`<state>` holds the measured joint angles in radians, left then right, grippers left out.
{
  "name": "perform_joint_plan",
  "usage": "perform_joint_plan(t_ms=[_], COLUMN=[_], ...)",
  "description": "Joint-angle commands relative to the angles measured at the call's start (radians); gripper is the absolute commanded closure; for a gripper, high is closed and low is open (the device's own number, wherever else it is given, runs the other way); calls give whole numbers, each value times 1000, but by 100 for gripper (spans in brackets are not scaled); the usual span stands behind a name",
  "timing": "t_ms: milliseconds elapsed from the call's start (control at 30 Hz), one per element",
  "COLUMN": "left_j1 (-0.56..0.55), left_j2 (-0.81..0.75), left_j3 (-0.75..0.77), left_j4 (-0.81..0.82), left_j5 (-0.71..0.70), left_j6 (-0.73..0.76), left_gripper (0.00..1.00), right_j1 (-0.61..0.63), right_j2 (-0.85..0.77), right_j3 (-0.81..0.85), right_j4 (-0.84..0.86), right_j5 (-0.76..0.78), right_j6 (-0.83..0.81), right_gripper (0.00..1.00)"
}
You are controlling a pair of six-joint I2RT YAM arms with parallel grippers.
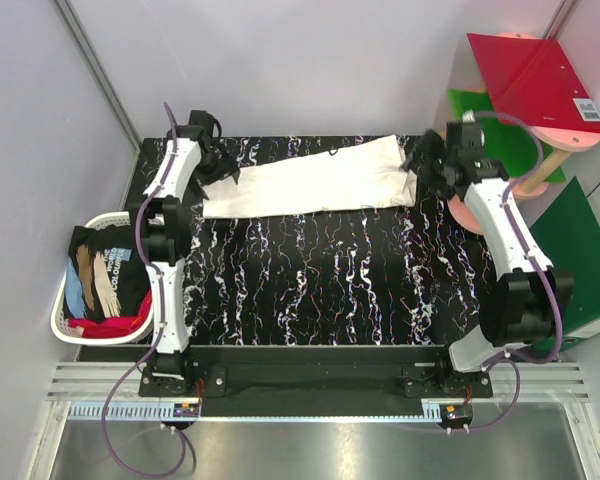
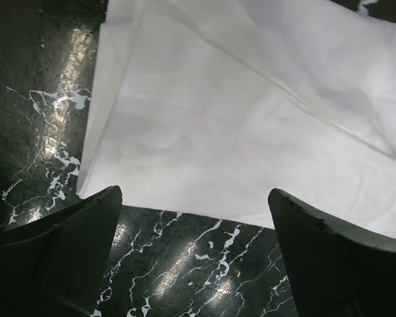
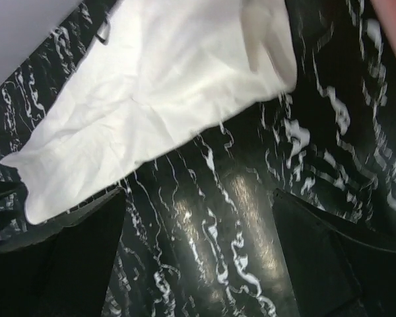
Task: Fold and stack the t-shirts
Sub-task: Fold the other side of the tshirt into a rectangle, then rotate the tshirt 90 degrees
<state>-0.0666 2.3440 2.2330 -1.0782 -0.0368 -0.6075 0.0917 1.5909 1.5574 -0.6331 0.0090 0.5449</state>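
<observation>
Along the far edge of the desk the cream-white t-shirt (image 1: 310, 180) lies in a long folded strip. My left gripper (image 2: 195, 195) is spread wide at its far-left end, my right gripper (image 3: 199, 195) at the far-right end, both holding nothing. Next I'd pinch all layers squarely at each end and fold evenly

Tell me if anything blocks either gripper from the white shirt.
Nothing visible does. The left gripper and right gripper hang open at opposite ends of the white t-shirt, with only the shirt itself between.
</observation>
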Motion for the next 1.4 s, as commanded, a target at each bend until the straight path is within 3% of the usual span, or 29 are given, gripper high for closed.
perform_joint_plan(t_ms=[0, 133, 233, 767, 867, 900, 967, 1000, 1367], left_j1=[36, 65, 108, 168, 166, 166, 168, 166, 131], left_j2=[-23, -49, -32, 113, 127, 135, 138, 141, 8], left_j3=[-4, -52, -53, -3, 0, 2, -6, -10, -226], left_j4=[24, 60, 72, 98, 109, 110, 110, 109, 106], left_j5=[15, -3, 29, 198, 227, 235, 248, 252, 249], left_j6=[-12, 5, -1, -17, -21, -23, -32, -34, 3], left_gripper=[1, 1, 1, 1, 15, 45, 87, 100, 100], right_j1=[-84, -86, -86, -86, -86, -87, -87, -86, -86], right_j2=[-86, -124, -97, 167, 208, 221, 257, 268, 380], right_j3=[-287, -508, -572, -695, -680, -672, -642, -629, -524], right_j4=[-42, 114, 191, 674, 711, 722, 743, 744, 763], right_j5=[-200, -270, -334, -393, -383, -386, -397, -400, -420], right_j6=[334, 553, 639, 1007, 1035, 1043, 1050, 1049, 1050], right_gripper=[0, 1, 0, 0, 0, 0, 0, 0, 2])
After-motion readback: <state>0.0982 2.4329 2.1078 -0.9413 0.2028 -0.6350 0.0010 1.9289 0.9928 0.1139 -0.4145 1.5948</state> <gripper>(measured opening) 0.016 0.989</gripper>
